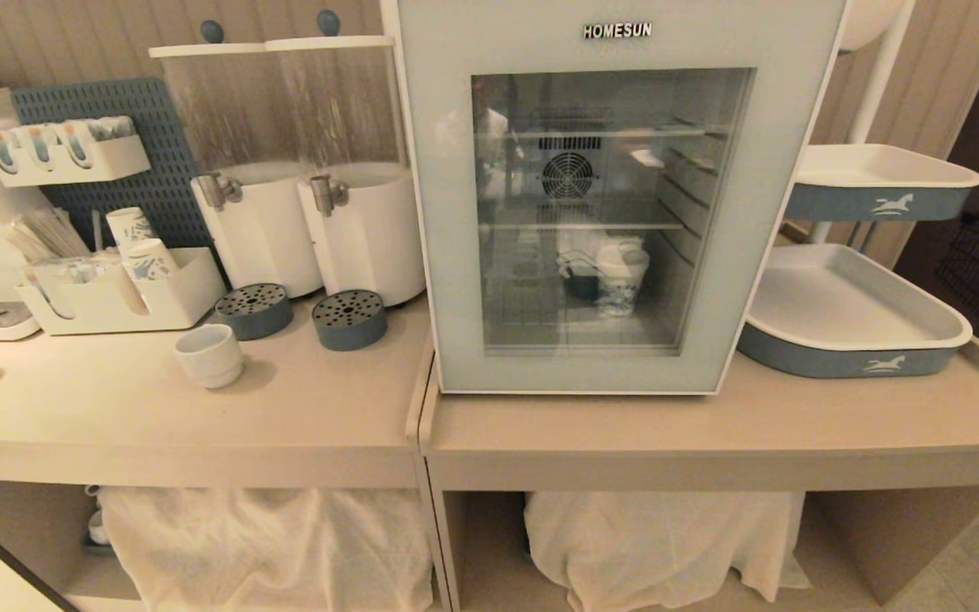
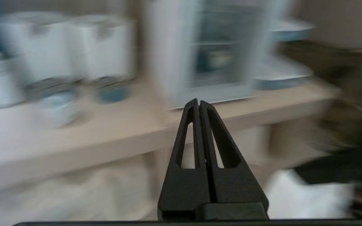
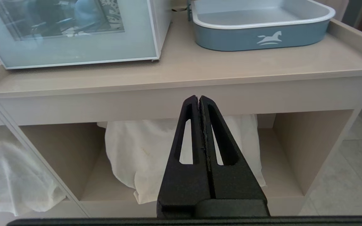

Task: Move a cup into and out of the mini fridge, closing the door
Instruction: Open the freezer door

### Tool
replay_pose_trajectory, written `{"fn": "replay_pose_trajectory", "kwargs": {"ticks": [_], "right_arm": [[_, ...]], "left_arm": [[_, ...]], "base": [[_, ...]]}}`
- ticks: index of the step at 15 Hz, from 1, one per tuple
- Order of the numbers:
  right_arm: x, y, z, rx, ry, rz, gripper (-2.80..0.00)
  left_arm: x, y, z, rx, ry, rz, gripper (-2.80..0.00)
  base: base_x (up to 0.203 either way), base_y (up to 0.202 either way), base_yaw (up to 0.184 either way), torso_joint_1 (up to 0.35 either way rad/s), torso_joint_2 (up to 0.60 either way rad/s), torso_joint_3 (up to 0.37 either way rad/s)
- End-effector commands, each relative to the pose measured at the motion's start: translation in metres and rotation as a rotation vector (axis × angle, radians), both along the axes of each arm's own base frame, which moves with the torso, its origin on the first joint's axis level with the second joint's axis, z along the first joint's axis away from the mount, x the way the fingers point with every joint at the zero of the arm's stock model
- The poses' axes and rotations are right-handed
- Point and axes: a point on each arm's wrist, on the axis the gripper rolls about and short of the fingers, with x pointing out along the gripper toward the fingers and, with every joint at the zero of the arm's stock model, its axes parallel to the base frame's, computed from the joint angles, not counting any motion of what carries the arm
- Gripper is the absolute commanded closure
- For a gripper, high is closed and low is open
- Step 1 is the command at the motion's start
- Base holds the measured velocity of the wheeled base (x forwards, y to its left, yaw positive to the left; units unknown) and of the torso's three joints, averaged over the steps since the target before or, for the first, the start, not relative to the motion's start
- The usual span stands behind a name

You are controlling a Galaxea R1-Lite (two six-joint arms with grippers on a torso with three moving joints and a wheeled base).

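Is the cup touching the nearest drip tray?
Apart. Head view shows bare counter between the cup and the drip tray.

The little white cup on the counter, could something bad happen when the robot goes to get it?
Maybe. The cup stands close to two round drip trays, so a reaching hand might knock them. The fridge door is shut, and a paper cup already stands inside, so the white cup could bump it going in. The left hand is shut and must open first, or it will just push the cup.
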Motion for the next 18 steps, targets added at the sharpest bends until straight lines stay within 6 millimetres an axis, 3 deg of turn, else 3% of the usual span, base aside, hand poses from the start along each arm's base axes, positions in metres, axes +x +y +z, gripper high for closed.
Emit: {"fn": "replay_pose_trajectory", "kwargs": {"ticks": [1,4,8,10,11,14,18], "right_arm": [[0.001,0.000,-0.004,0.000,0.015,0.000,0.00],[0.001,0.000,-0.004,0.000,0.015,0.002,0.00],[0.001,0.000,-0.004,-0.001,0.015,0.002,0.00],[0.001,0.000,-0.004,-0.001,0.015,0.002,0.00],[0.001,0.000,-0.004,-0.001,0.015,0.002,0.00],[0.001,0.000,-0.004,-0.001,0.015,0.002,0.00],[0.001,0.000,-0.004,-0.002,0.014,0.002,0.00]], "left_arm": [[0.044,-0.007,0.039,0.036,0.092,-0.121,0.00],[0.077,-0.025,0.060,0.072,0.172,-0.200,0.00],[0.121,-0.066,0.094,0.092,0.206,-0.271,0.00],[0.171,-0.106,0.101,0.128,0.266,-0.275,0.00],[0.188,-0.114,0.100,0.132,0.288,-0.294,0.00],[0.247,-0.102,0.085,0.168,0.320,-0.344,0.00],[0.350,-0.044,0.023,0.186,0.187,-0.602,0.00]], "base": [[0.000,0.000,0.000,0.000,0.00,0.000],[0.000,0.000,0.000,0.000,0.00,0.000],[0.000,0.000,0.000,0.000,0.00,0.000],[0.000,0.000,0.000,0.000,0.00,0.000],[0.000,0.000,0.000,0.000,0.00,0.000],[0.000,0.000,0.000,0.000,0.00,0.000],[0.000,0.000,0.000,0.000,0.00,0.000]]}}
